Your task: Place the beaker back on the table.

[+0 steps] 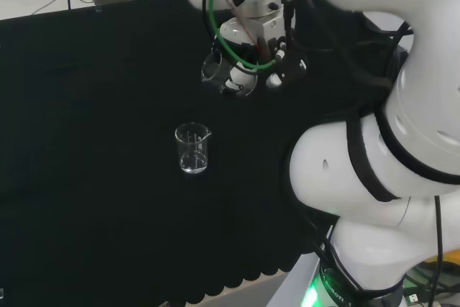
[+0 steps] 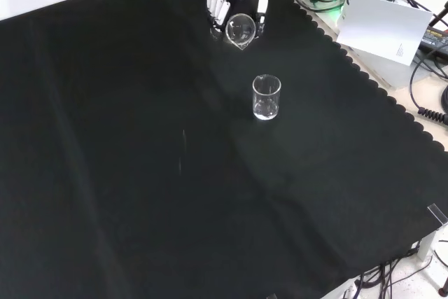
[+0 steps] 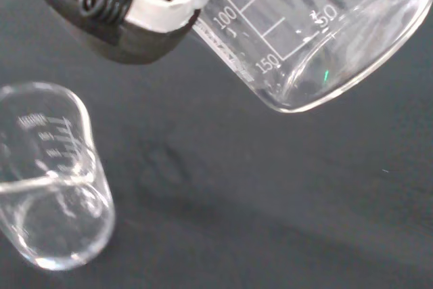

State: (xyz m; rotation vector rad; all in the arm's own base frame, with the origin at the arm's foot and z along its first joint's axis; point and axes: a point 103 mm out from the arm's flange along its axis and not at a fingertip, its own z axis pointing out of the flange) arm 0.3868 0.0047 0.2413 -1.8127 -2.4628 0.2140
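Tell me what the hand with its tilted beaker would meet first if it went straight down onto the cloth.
Probably bare black cloth. The hand holds its beaker above an open patch, while the standing beaker looks off to one side, though depth is uncertain.

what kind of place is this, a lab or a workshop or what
Most likely a robotics lab set up for glassware handling. A white robot arm carries a hand holding a tilted clear glass beaker, a second clear graduated beaker stands on a bench draped in black cloth, and cables lie at the edge.
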